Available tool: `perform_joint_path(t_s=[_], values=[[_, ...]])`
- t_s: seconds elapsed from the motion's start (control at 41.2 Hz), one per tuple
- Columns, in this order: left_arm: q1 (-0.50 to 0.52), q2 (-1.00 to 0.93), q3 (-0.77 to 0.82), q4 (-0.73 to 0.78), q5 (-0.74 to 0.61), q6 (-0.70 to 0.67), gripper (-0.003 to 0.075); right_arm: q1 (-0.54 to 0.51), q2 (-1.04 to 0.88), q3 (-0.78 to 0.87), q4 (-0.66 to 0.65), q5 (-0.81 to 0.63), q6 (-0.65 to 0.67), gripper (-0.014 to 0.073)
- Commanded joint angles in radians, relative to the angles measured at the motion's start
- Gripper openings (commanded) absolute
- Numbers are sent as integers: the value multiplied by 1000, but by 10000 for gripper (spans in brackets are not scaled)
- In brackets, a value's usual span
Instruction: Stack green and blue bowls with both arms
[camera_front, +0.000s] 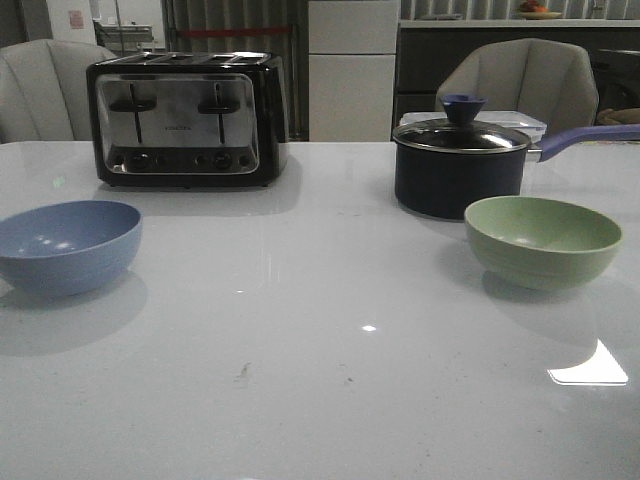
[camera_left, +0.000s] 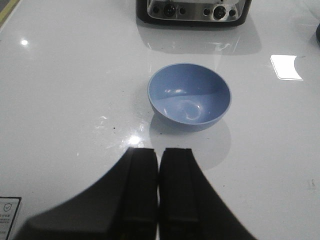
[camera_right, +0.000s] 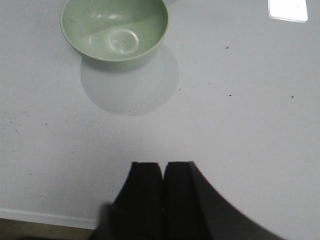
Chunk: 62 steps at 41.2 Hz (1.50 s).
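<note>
The dusty blue bowl (camera_front: 66, 245) sits upright and empty at the table's left side; it also shows in the left wrist view (camera_left: 189, 96). The pale green bowl (camera_front: 542, 240) sits upright and empty at the right, in front of the pot; it also shows in the right wrist view (camera_right: 114, 31). My left gripper (camera_left: 161, 150) is shut and empty, above the table short of the blue bowl. My right gripper (camera_right: 163, 164) is shut and empty, above the table well short of the green bowl. Neither arm shows in the front view.
A black and chrome toaster (camera_front: 186, 119) stands at the back left. A dark navy lidded pot (camera_front: 460, 163) with a long handle stands just behind the green bowl. The table's near edge (camera_right: 35, 216) shows beside my right gripper.
</note>
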Motion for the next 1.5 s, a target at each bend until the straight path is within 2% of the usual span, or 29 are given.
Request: perform_joint_path(t_s=[0.0, 0.073, 0.121, 0.194, 0.412, 0.558, 0.728, 0.946, 1.213, 1.479], values=[[0, 11, -28, 0, -72, 7, 287, 0, 30, -34, -14, -55, 2, 304], [0, 11, -28, 0, -79, 13, 412, 0, 60, -34, -12, -64, 2, 449], [0, 11, -28, 0, -81, 18, 480, 0, 79, -36, -9, -70, 3, 504], [0, 11, -28, 0, -83, 34, 527, 0, 113, -48, 0, -72, 11, 526], [-3, 11, -28, -15, -83, 45, 527, -34, 282, -149, 25, -86, 17, 519], [-66, 11, -28, -56, -86, 92, 527, -99, 421, -245, 79, -80, 17, 519], [-148, 11, -28, -52, -100, 116, 527, -127, 600, -384, 174, -57, -64, 519], [-166, 11, -28, -52, -102, 116, 527, -128, 830, -574, 322, -4, -176, 519], [-166, 11, -28, -52, -101, 116, 527, -128, 1055, -753, 329, 17, -179, 519], [-166, 11, -28, -52, -101, 116, 527, -128, 1172, -852, 329, 68, -188, 516]])
